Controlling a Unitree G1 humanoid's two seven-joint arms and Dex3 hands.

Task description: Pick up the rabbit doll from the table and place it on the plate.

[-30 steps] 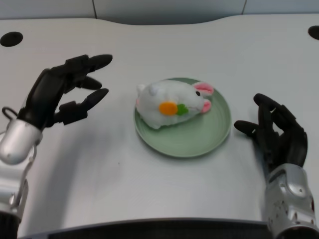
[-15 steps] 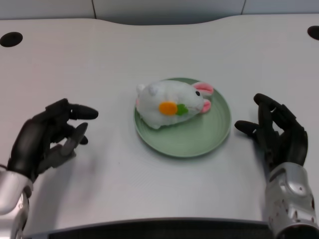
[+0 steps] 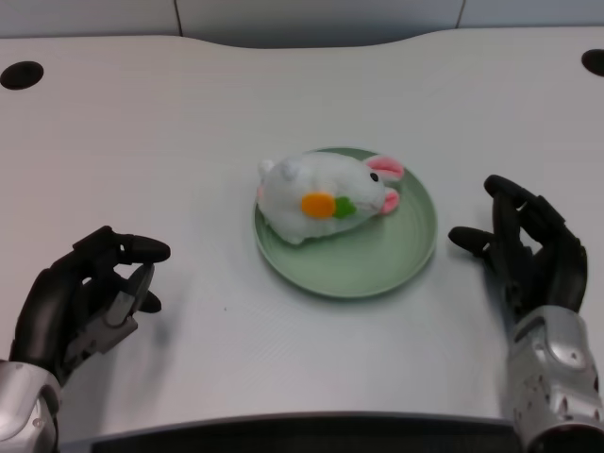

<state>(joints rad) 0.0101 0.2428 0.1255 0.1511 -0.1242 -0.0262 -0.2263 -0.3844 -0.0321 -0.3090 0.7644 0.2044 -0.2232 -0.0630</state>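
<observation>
We find the rabbit doll (image 3: 324,197) lying on its side on the green plate (image 3: 377,269), its tail end overhanging the plate's left rim, ears toward the right. The left hand (image 3: 87,304) sits at the near left of the white table (image 3: 189,113), well apart from the plate, fingers loosely curled and holding nothing. We judge placement done and the step in hand a retreat. To do it well, we would keep that hand low and on its own side, clear of the plate's rim, so the doll is not nudged off.
</observation>
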